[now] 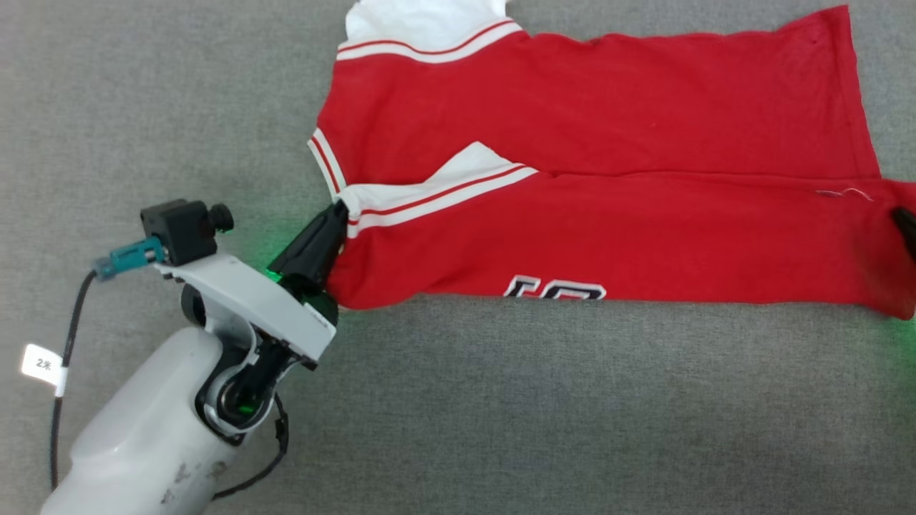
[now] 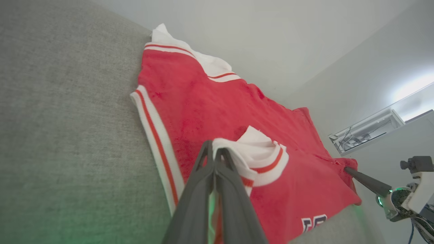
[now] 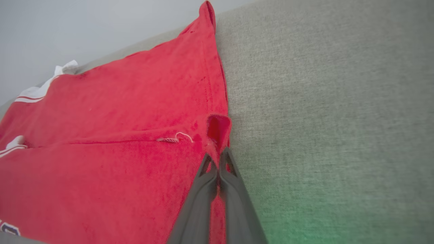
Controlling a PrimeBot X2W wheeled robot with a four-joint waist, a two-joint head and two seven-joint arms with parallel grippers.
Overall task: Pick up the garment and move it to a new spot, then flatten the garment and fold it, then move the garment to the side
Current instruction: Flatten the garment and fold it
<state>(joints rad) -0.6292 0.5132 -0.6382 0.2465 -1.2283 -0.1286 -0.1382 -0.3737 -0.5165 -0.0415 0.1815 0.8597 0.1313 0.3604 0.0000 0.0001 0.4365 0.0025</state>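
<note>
Head view gives you the garment [image 1: 608, 143] spread on the grey desk [image 1: 501, 400], collar end toward the robot's left and hem toward its right. The near long side is doubled over toward the middle, so only the tops of the black lettering [image 1: 554, 289] show at the near fold.

The left tool [image 1: 338, 209] is clamped on the garment at the striped cuff of the white sleeve [image 1: 444, 187]. In the left wrist view its fingers are pressed together with the cuff caught at the tips [image 2: 213, 150]. The right tool [image 1: 903, 214] is closed on the hem corner [image 3: 218, 126], where a small loop of red cloth stands up just beyond the tips.

You are most likely in the folding step, with the first lengthwise fold held at both ends and its edge lying about along the middle line. The far half is not yet folded.

The next move probably calls for setting both ends down flat, then parting the two tools together and drawing them back without dragging the doubled layer. Watch the sleeve (it puffs up from the red cloth in the left wrist view); it may need pressing down before you take the far side.
</note>
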